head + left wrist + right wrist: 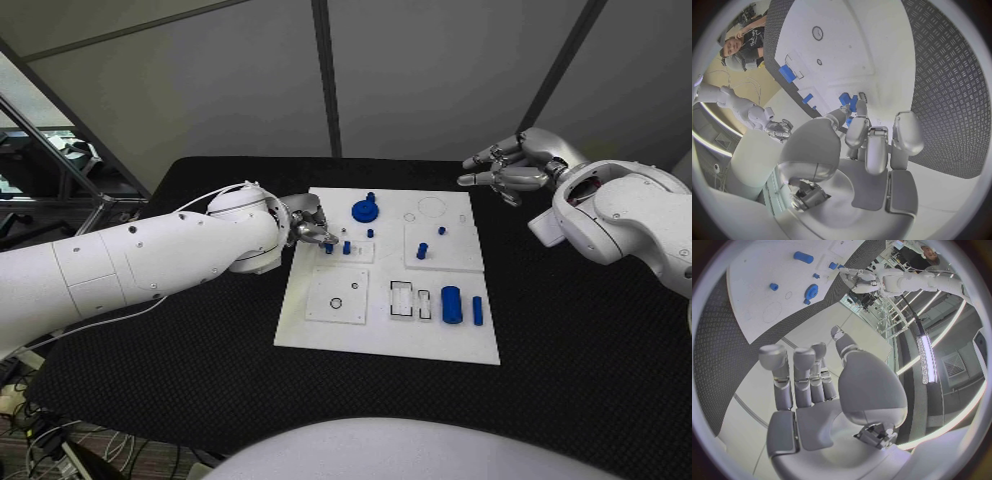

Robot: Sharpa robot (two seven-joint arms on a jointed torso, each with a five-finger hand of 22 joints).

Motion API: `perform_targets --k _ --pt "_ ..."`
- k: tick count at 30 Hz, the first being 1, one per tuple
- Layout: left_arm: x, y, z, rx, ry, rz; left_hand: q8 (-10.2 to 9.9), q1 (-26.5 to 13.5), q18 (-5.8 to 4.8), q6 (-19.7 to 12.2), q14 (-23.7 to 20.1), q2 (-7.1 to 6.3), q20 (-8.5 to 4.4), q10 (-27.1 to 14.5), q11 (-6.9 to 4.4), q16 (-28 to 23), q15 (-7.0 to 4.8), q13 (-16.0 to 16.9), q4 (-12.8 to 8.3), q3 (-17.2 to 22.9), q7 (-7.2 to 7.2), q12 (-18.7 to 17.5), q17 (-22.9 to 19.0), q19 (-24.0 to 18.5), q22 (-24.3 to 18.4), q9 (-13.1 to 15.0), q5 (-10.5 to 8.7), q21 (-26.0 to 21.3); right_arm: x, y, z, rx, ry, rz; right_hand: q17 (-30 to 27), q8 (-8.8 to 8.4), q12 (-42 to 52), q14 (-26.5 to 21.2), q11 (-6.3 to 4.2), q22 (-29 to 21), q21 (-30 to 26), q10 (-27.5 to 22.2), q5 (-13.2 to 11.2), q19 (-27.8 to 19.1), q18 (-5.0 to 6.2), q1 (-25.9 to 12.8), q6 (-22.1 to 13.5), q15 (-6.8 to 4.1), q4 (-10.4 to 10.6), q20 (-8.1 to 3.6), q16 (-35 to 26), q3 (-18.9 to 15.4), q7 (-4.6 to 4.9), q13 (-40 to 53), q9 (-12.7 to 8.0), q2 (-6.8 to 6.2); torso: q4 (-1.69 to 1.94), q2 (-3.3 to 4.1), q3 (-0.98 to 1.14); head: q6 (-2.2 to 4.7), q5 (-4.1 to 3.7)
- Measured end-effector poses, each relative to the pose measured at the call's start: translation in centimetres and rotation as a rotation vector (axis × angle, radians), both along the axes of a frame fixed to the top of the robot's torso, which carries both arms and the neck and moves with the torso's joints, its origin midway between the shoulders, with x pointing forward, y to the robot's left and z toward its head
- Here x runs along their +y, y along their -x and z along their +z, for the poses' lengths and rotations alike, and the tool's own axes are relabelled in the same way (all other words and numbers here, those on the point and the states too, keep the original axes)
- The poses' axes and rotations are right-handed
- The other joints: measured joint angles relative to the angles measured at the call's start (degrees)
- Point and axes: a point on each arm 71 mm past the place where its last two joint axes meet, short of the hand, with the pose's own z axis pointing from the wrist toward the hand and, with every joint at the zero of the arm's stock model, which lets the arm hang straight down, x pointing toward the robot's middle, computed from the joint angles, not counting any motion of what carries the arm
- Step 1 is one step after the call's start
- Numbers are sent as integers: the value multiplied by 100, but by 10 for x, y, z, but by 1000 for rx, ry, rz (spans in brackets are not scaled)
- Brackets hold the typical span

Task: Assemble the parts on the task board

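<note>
Head view: the left hand (310, 230) holds its fingertips above the far-left part of the white task board (387, 340), pinching a small blue peg (329, 249); a second peg (346, 247) stands just beside it. The board lies on a black table (577, 330) before grey wall panels. Beyond the hand, a round blue knob (366, 209), three more small pegs and two cylinders (451, 303) sit on the board. The right hand (505, 168) hovers off the board's far corner, fingers spread, holding nothing.

I see a white task board (378, 338) carrying blue parts (451, 304) on my black bench (577, 340), its surface finely cross-hatched, with white arms (130, 262) ending in silver hands (309, 226).
</note>
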Motion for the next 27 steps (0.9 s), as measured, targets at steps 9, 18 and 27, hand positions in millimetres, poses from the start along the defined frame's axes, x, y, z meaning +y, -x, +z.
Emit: perform_targets --k 9,18,27 --pt "-1 -1 -6 -48 -10 16 -2 0 296 1 2 0 -7 12 -13 0 -1 0 0 0 0 0 0 7 1 2 -1 0 0 0 0 -1 0 0 0 0 0 0 0 0 0 0 0 0 0 0 0 0 0 0 0 0 0 0 0 0 -7 7 -1 5 -2" --pt "0 -2 -7 -67 -22 21 20 -1 259 4 1 1 -7 14 -15 0 -2 0 0 0 1 0 0 6 0 2 8 -1 0 0 0 -1 0 0 0 0 0 0 0 1 0 0 0 0 0 0 0 0 0 0 0 0 0 1 0 0 -6 7 -1 -14 -7" --pt "0 -2 -8 -56 -36 14 20 -1 -2 7 1 1 -7 14 -14 0 -3 0 0 0 1 0 0 6 0 3 11 -1 -1 -1 0 -1 0 -1 0 0 0 0 0 1 0 0 0 0 0 0 0 0 0 0 0 0 0 1 0 0 -4 6 2 -29 -8"
